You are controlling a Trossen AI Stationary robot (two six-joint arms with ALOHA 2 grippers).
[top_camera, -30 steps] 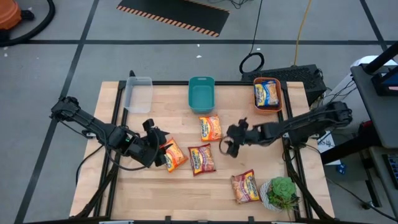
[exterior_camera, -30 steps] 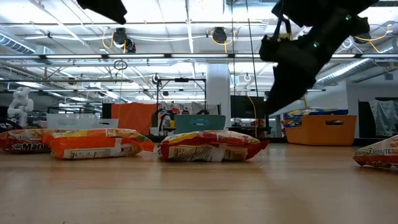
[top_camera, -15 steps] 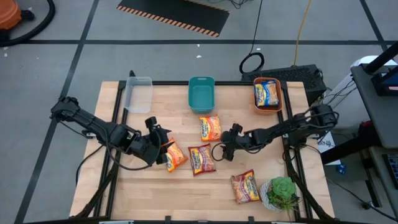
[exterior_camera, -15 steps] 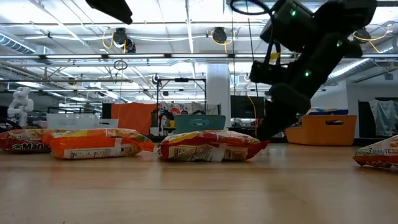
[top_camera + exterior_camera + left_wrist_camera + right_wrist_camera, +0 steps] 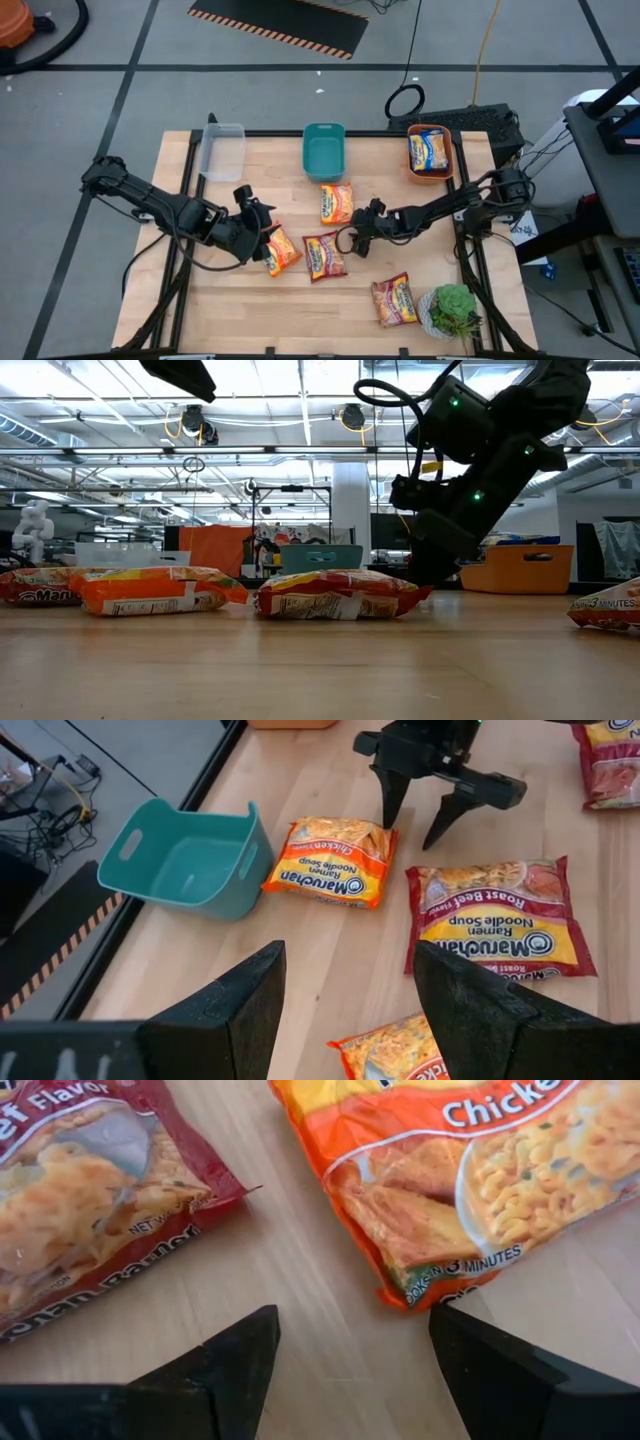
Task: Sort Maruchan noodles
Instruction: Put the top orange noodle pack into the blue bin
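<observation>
while the left gripper point(image 5: 262, 232) hovers open over an orange packet point(image 5: 281, 250), the right gripper point(image 5: 349, 238) hangs wide open between the chicken packet point(image 5: 337, 204) and red packet point(image 5: 324, 256).

The orange packet point(image 5: 333, 861) says "Maruchan Ramen Noodle Soup, Chicken". The red packet point(image 5: 497, 916) reads "Maruchan Ramen Noodle Soup, Roast Beef Flavor". In the low view, the packet at the right edge point(image 5: 606, 606) shows "3 MINUTES".
</observation>
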